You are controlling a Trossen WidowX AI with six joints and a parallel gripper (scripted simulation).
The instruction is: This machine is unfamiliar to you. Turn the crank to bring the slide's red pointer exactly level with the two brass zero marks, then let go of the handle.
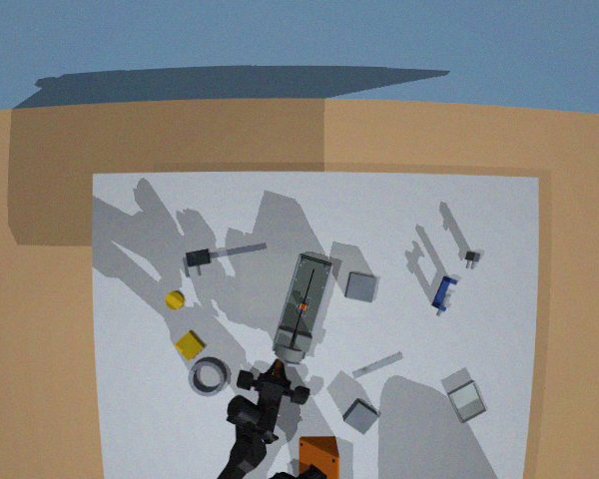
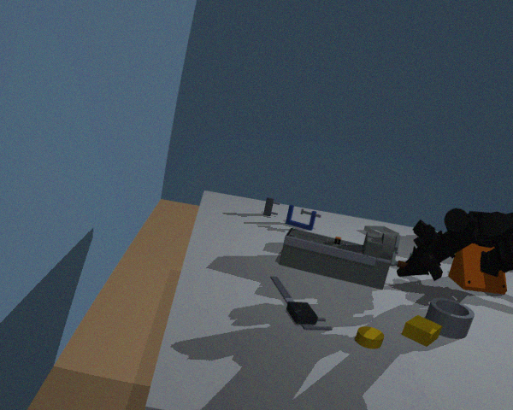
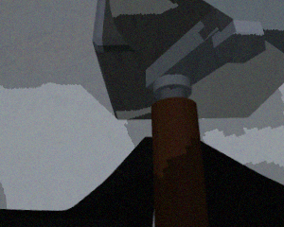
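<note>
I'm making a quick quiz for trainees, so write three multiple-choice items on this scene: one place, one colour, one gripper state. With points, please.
1. What stands next to the grey ring (image 1: 193,376) (image 2: 448,329)?
A) blue clamp
B) yellow block
C) orange block

2. What colour is the crank handle?
A) brown
B) blue
C) yellow

3. How is the gripper?
A) wide open
B) shut on nothing
C) shut on the handle

1 B: the yellow block (image 1: 190,344) (image 2: 421,330) is right by it.
2 A: the handle (image 3: 176,142) looks brown.
3 C: the gripper (image 1: 278,368) (image 2: 403,269) has its fingers closed around it.
</note>
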